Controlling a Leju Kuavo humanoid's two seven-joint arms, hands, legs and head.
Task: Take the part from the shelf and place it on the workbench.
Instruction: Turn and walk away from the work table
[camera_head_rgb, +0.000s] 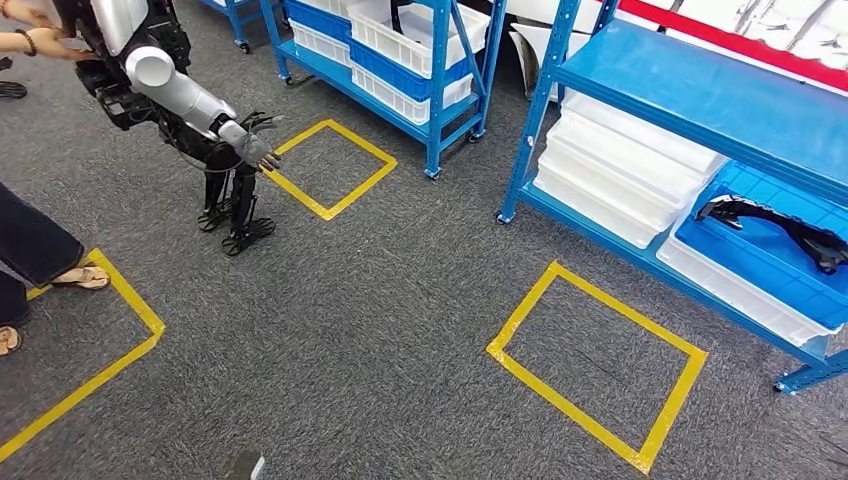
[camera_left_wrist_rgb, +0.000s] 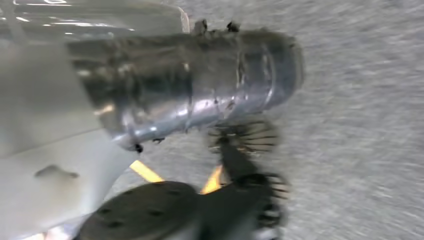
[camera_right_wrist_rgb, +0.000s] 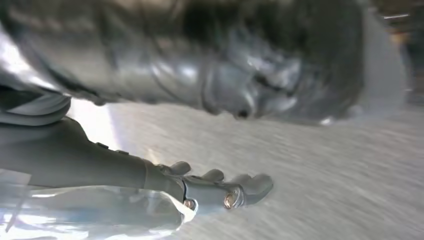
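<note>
Far left, sandalled feet of a person (camera_head_rgb: 82, 277) beside a second robot (camera_head_rgb: 170, 90) on the grey carpet. Left robot hand (camera_left_wrist_rgb: 45, 165) too blurred to tell whether apart or together; right robot hand (camera_right_wrist_rgb: 220, 187) stretched out flat, fingers apart, holding nothing. Far right, black part (camera_head_rgb: 790, 232) lying in a blue bin (camera_head_rgb: 740, 262) on the lower level of the blue shelf (camera_head_rgb: 700, 95).

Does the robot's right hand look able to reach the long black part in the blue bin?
Probably not yet: the long black part lies in the blue bin on the low shelf, across grey carpet, while the right hand hangs empty near the floor.
</note>
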